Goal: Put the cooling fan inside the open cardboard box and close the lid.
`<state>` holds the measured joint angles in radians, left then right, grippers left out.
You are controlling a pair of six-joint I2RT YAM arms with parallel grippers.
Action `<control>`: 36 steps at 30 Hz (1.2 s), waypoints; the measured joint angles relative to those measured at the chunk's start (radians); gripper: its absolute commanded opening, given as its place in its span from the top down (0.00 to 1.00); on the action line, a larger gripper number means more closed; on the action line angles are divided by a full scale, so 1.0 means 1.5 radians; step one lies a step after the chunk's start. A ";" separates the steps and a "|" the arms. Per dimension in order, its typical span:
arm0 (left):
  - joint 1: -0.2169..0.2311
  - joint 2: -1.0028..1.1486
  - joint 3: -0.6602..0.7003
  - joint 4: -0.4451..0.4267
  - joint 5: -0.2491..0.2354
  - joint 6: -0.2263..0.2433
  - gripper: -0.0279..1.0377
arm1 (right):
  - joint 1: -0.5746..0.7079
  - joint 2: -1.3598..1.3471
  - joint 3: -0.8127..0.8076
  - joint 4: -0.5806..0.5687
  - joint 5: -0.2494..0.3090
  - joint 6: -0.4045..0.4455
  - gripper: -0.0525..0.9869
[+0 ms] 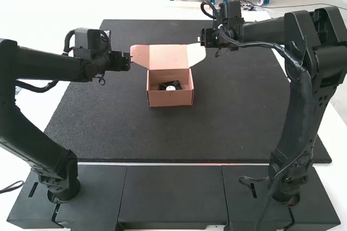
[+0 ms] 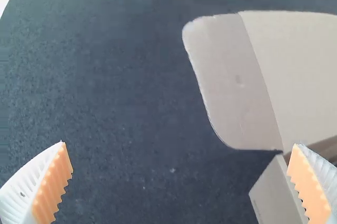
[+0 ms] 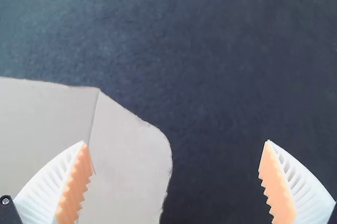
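An open cardboard box [image 1: 169,94] stands mid-mat with the black cooling fan [image 1: 169,86] lying inside it. Its lid [image 1: 168,56] stands up behind the opening, with a side flap sticking out at each end. My left gripper [image 1: 129,61] hovers open just beside the lid's left flap [image 1: 139,55]; in the left wrist view that flap [image 2: 231,87] lies ahead of the gripper [image 2: 179,187], near one orange pad [image 2: 308,187]. My right gripper [image 1: 203,38] is open at the right flap [image 1: 196,53], and in the right wrist view the flap [image 3: 131,155] reaches in between the spread fingers [image 3: 176,182].
A black foam mat [image 1: 108,117] covers the table under the box, with open room in front of and beside it. Black base plates [image 1: 173,196] line the near edge where the arms stand.
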<state>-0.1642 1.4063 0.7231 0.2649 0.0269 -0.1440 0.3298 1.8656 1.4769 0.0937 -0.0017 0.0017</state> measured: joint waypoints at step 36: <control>0.046 0.000 0.004 0.000 0.003 0.000 0.07 | -0.001 0.090 0.076 -0.026 -0.023 -0.012 0.66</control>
<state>-0.0956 1.4063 0.7292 0.2649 0.0307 -0.1436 0.3286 2.0006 1.5909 0.0540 -0.0368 -0.0166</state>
